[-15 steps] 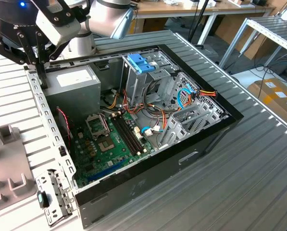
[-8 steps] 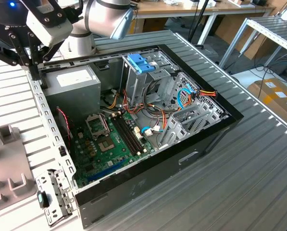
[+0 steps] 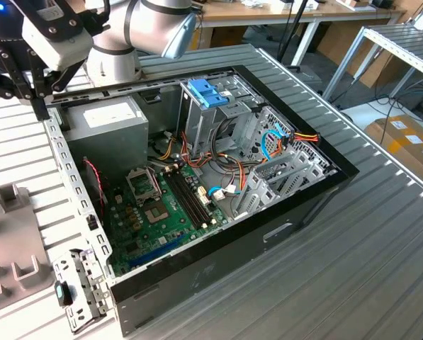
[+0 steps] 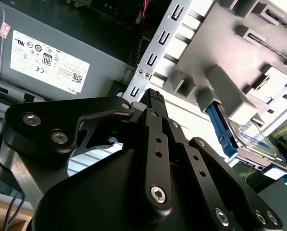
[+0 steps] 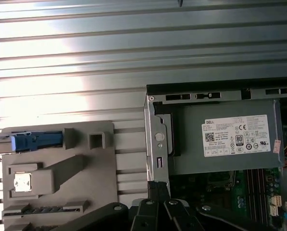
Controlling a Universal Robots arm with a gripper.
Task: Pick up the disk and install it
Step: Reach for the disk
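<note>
Exterior view: claw [image 3: 40,113] hanging at corner of open PC case [image 3: 268,237], next to PSU [image 3: 108,124].
Claw state: fingers pressing together, gripping nothing.
Disk [image 4: 255,140]: sitting at edge of grey holder [image 4: 230,57] on worktop [image 3: 353,269] beside case, per second wrist view; blue bracket [image 4: 220,127] lying against it.
Claw vs disk: well apart, no contact.
Case interior: mainboard [image 3: 154,219] showing.

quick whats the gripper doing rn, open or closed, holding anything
Black metal gripper: closed, fingertips together, holding nothing.
</note>
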